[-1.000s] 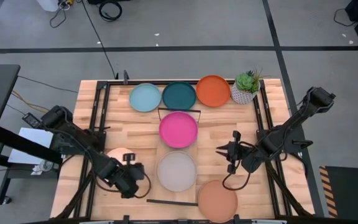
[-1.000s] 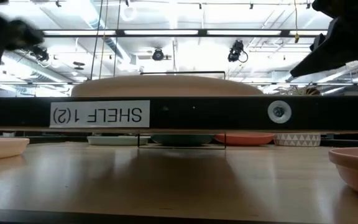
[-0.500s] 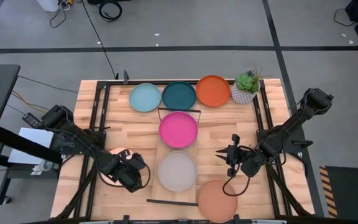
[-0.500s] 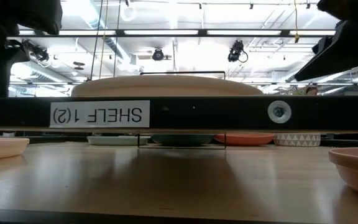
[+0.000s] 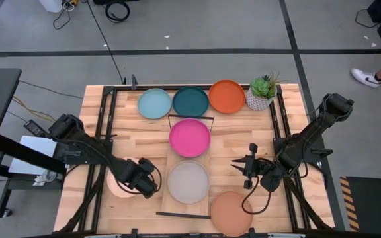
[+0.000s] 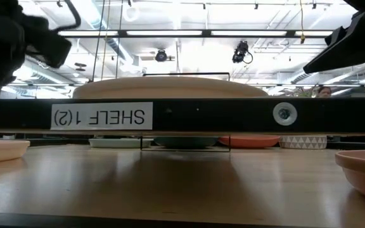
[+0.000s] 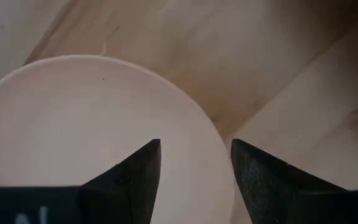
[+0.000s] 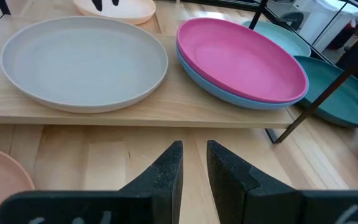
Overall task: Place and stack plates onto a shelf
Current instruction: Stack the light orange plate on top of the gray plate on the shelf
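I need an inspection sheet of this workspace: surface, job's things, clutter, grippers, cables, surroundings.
Surface: wooden table.
Job's things: shelf bears the grey plate and the magenta plate stacked on a blue plate; light blue plate, dark teal plate, orange plate, terracotta plate, cream plate on the table.
Clutter: potted plant.
Grippers: left gripper open over the cream plate; right gripper open, beside the shelf.
Cables: black cable on the floor.
Surroundings: a person's shoe.

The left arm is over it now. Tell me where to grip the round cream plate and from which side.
Grip the round cream plate at its raised rim on the shelf-facing side, one finger inside, one outside. It lies flat on the tabletop, so nothing else offers a hold. The left gripper already straddles that edge, open.
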